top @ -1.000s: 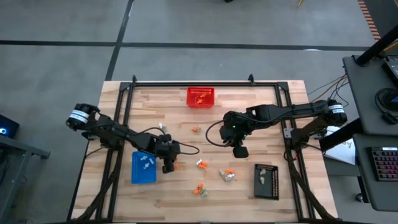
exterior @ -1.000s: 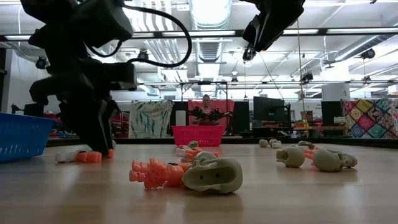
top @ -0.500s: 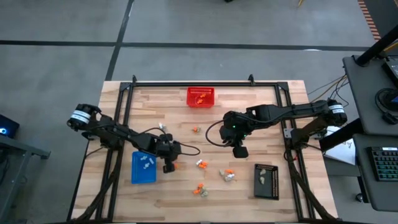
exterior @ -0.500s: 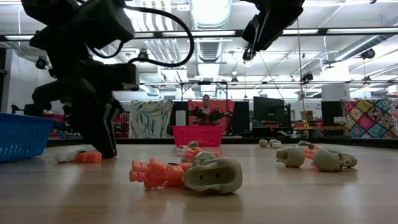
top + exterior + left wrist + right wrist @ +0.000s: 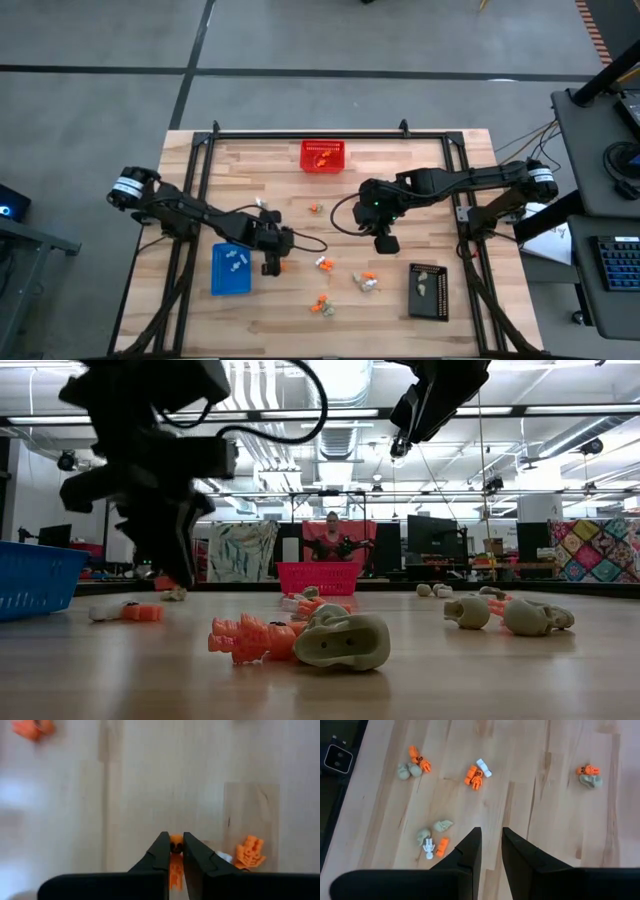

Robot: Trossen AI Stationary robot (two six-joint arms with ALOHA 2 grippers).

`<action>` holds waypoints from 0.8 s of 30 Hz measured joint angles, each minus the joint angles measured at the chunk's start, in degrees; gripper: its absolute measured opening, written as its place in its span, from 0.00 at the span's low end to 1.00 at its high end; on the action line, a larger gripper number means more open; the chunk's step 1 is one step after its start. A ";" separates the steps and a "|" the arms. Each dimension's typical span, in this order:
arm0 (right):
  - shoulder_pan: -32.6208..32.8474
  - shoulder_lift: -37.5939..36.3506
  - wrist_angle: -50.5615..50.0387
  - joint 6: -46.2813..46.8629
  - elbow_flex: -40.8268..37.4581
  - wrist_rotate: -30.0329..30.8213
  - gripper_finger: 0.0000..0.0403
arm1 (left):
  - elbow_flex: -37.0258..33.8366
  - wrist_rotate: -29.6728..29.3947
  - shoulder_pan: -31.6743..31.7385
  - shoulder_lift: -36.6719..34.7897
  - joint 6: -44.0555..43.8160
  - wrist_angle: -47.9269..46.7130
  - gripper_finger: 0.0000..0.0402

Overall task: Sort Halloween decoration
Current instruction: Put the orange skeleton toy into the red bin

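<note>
Halloween decoration in my grasp: an orange trinket (image 5: 175, 845) sits pinched between my left gripper's (image 5: 173, 851) closed fingers, lifted off the table (image 5: 420, 160) just beside the blue tray (image 5: 230, 270). My right gripper (image 5: 490, 851) hangs high, fingers narrowly parted, nothing in them, with orange and beige trinkets (image 5: 476, 775) scattered below.

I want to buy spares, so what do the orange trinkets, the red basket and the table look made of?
Orange trinkets: seemingly moulded plastic, shiny, with black marks on the heads and ridged, bony limbs. The left pincer is shut on one. Red basket: probably plastic mesh; its walls are perforated. Table: light wood planks, with visible grain and seams, in a black frame.
</note>
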 joint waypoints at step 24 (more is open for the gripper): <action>0.55 -4.63 -5.06 2.28 -0.82 1.66 0.16 | 16.82 -2.63 20.60 -0.22 34.56 2.62 0.00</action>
